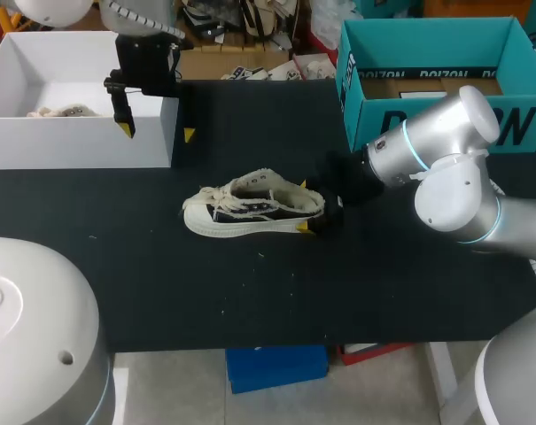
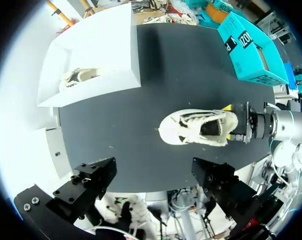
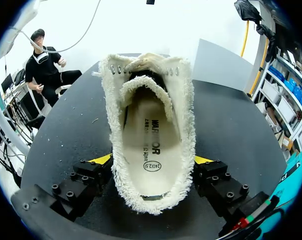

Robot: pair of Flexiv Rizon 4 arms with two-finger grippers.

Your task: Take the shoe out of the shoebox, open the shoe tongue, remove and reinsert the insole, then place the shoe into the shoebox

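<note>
Waiting left, anchoring right.
Beside the open white cardboard shoebox (image 1: 81, 142), the left gripper (image 1: 158, 133) hangs spread wide and empty. The black canvas sneaker (image 1: 250, 208) lies on the black table (image 1: 383, 292), its heel pinched from both sides by the right gripper (image 1: 304, 206), probably to steady it.

Bright even light, soft shadows

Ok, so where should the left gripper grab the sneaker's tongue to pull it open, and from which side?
Probably pinch the free frayed top edge of the tongue, coming down from above. The sneaker stands upright on its sole, opening up, and the right gripper clamps the heel, so the open left gripper should approach over the toe.
</note>
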